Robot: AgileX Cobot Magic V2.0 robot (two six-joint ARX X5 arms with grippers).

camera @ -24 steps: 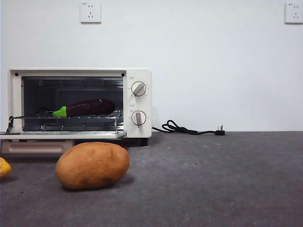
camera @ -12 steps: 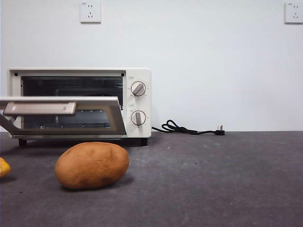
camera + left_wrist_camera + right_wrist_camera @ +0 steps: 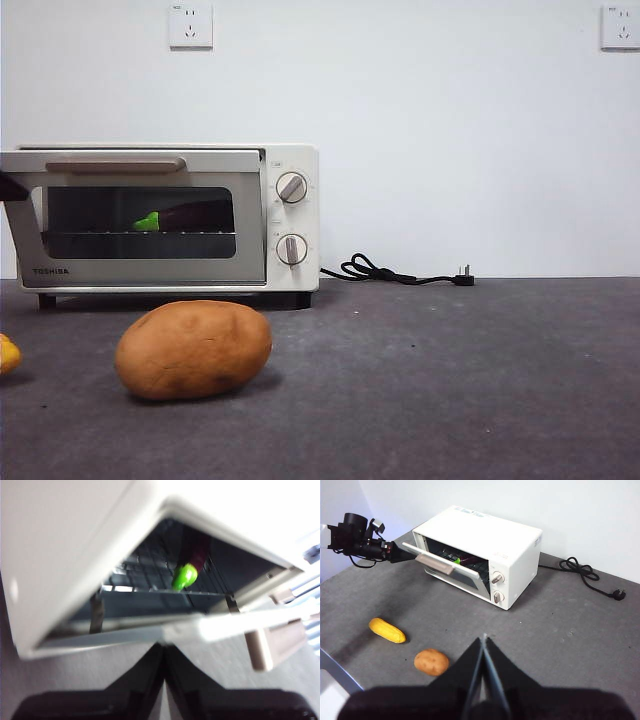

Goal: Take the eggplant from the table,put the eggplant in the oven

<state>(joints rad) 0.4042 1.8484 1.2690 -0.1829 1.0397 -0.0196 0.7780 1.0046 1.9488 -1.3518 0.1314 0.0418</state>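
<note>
Inside the oven [image 3: 290, 160], on its wire rack, the eggplant [image 3: 190, 215] is lying behind the nearly shut door [image 3: 140, 268]. We are pressing that door with the left gripper [image 3: 164, 647], its fingers clenched and empty, at the oven's open side. We judge it best to keep pushing squarely until the door seats. Our right gripper [image 3: 484, 642] is waiting well back from the oven, clenched too, above the desk [image 3: 450, 380] and the potato [image 3: 193, 349].

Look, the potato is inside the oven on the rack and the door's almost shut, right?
Not the potato. The eggplant lies on the oven's rack; the front view shows it through the nearly shut door. The potato sits on the table.
</note>
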